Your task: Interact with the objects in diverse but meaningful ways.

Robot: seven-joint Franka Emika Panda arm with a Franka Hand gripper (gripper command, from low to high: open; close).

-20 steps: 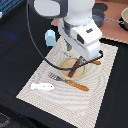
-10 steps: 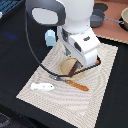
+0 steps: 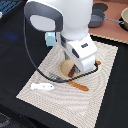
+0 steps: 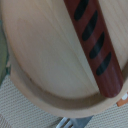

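The dark-brown stick (image 4: 95,37), with black stripes, lies across the tan round plate (image 4: 45,55); the wrist view shows it from very close. In the exterior view only the stick's end (image 3: 73,73) shows under my hand. My gripper (image 3: 75,66) hangs low over the plate, and its fingers are hidden by the hand's white body, so I cannot tell how they stand. The pale-blue faceted block (image 3: 50,39) stands behind the arm on the exterior view's left. The small white oblong piece (image 3: 42,86) lies on the mat's near left corner. The yellow packet is out of view.
A beige striped placemat (image 3: 62,102) carries the plate (image 3: 65,70), a fork (image 3: 52,76) and an orange-handled knife (image 3: 78,86). Grey pots (image 3: 97,20) stand at the back right by a wooden board (image 3: 117,30). The arm's black cable (image 3: 31,60) loops at the left.
The arm has come down and closer over the plate, covering more of the plate and the stick. The white piece, blue block and cutlery have not moved.
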